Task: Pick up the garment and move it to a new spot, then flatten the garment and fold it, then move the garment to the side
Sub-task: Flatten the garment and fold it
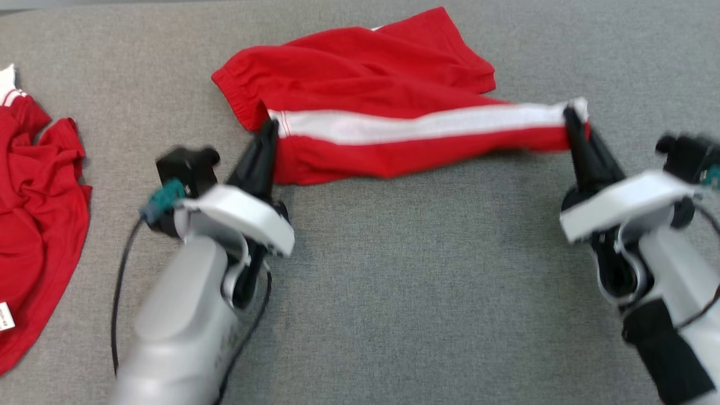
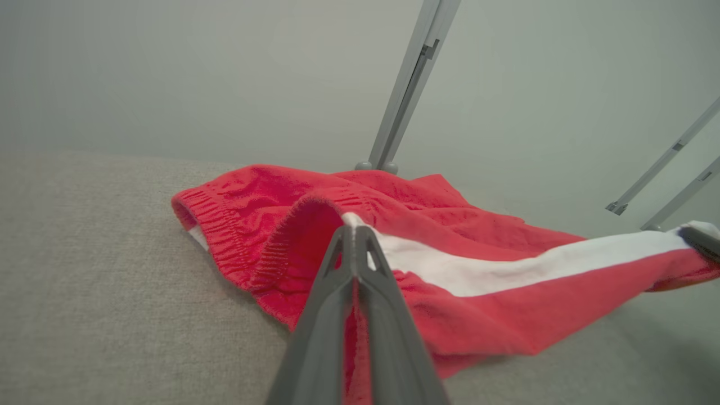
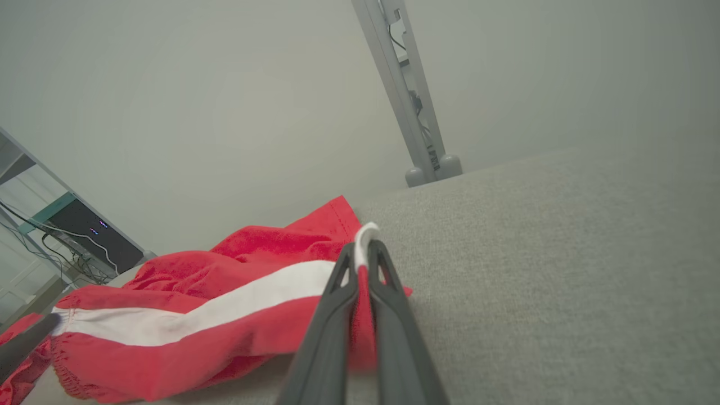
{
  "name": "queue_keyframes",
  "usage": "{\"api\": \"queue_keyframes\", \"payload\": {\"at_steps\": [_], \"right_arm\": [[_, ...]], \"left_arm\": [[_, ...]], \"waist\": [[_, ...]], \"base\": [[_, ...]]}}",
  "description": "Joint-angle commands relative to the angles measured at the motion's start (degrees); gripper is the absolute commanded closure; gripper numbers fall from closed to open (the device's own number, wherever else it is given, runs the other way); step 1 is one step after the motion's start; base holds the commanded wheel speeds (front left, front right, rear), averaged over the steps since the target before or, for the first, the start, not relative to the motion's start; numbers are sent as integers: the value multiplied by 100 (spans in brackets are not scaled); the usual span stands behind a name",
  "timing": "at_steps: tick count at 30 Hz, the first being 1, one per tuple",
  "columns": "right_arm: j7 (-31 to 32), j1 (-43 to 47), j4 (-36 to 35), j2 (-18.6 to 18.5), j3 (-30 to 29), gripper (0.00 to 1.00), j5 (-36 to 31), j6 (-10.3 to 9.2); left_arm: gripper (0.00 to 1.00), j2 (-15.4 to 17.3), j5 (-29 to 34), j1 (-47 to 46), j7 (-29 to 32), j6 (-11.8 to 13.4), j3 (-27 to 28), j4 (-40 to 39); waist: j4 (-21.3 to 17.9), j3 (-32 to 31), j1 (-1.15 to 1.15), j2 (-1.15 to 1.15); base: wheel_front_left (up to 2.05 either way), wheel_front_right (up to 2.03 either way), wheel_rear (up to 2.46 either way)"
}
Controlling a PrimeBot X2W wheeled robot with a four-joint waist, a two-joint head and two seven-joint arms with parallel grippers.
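Note:
The garment (image 1: pixel 360 84) is a pair of red shorts with a white side stripe, stretched across the grey cloth surface. My left gripper (image 1: pixel 269 130) is shut on the waistband end of the stripe, and in the left wrist view that gripper (image 2: pixel 354 233) pinches the red cloth of the garment (image 2: pixel 478 304) between its fingers. My right gripper (image 1: pixel 572 115) is shut on the leg-hem end, lifted slightly. In the right wrist view my right gripper (image 3: pixel 364 247) clamps the white edge of the garment (image 3: pixel 225 304).
A second red garment (image 1: pixel 34 225) with white trim lies crumpled at the left edge of the grey surface (image 1: pixel 422 281). Grey metal posts (image 2: pixel 405 90) stand beyond the far edge. Shelving with cables (image 3: pixel 67 225) shows at the left of the right wrist view.

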Motion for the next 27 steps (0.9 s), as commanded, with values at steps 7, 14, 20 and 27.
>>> {"api": "queue_keyframes", "payload": {"at_steps": [7,14,20,27], "right_arm": [[-28,2540,-1627,140,-701,100,-780,13],[-24,3967,-2547,412,-1427,100,-1278,13],[-25,5114,-3141,621,-1714,100,-1607,13],[92,6116,-3854,846,-1966,100,-1953,13]], "left_arm": [[100,26,167,2151,-10,298,5,-1602],[100,22,430,3425,-10,487,209,-2501],[100,200,686,4454,28,632,88,-3185],[100,434,726,5426,397,984,43,-4195]], "waist": [[46,-664,0,0],[97,-1046,0,0],[157,-1388,0,0],[146,-1676,0,0]], "base": [[0,0,0],[0,0,0],[0,0,0],[0,0,0]]}}
